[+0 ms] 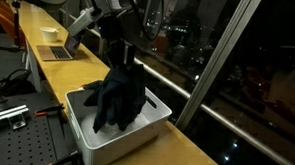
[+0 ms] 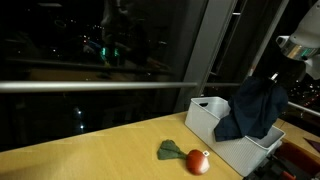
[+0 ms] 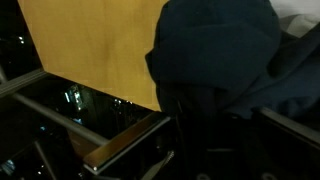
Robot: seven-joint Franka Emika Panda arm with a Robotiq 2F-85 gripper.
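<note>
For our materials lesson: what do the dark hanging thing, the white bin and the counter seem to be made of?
Dark hanging thing: probably matte fabric; drapes in soft folds. White bin: likely plastic; smooth, rounded walls. Counter: wood or wood-look laminate; even tan surface.

place: office-lab by night | long wooden bench (image 1: 190, 146) along window wall (image 1: 234, 56) | laptop (image 1: 57, 52) at 10 o'clock | drilled optical breadboard (image 1: 13, 137) at 8 o'clock | city lights (image 2: 95, 45) outside

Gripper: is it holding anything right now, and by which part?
Yes. The gripper is shut on the dark cloth, pinching it at its top end. The rest of the cloth hangs down over the white bin.
</note>
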